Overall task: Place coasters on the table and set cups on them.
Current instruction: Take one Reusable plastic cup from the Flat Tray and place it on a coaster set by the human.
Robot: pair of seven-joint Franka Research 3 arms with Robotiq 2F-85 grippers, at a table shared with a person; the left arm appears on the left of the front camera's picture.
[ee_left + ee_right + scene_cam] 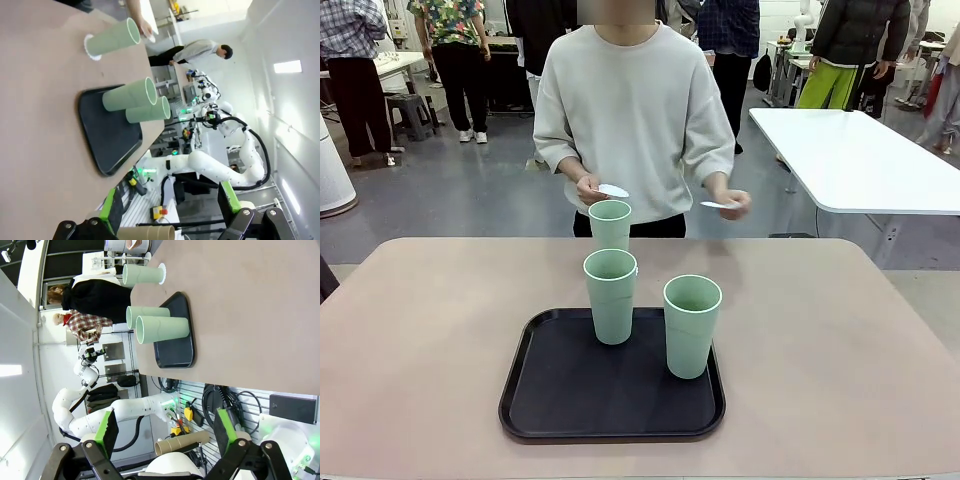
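Observation:
Two mint-green cups point(611, 295) point(692, 325) stand upright on the black tray point(610, 420). Behind the tray a third cup point(610, 224) stands on the beige table point(420, 340). The wrist views show a white coaster point(89, 50) point(162, 266) under its base. The person at the far side holds one more coaster in each hand point(614, 190) point(718, 204), above the table's far edge. My left gripper point(167, 200) is open and holds nothing, well back from the tray. My right gripper point(166, 432) is open too, also far from the cups.
A white-topped table point(860, 160) stands at the back right, and other people stand farther off. A cardboard tube point(182, 442) lies below the table's near edge by the arm bases. Bare tabletop lies on both sides of the tray.

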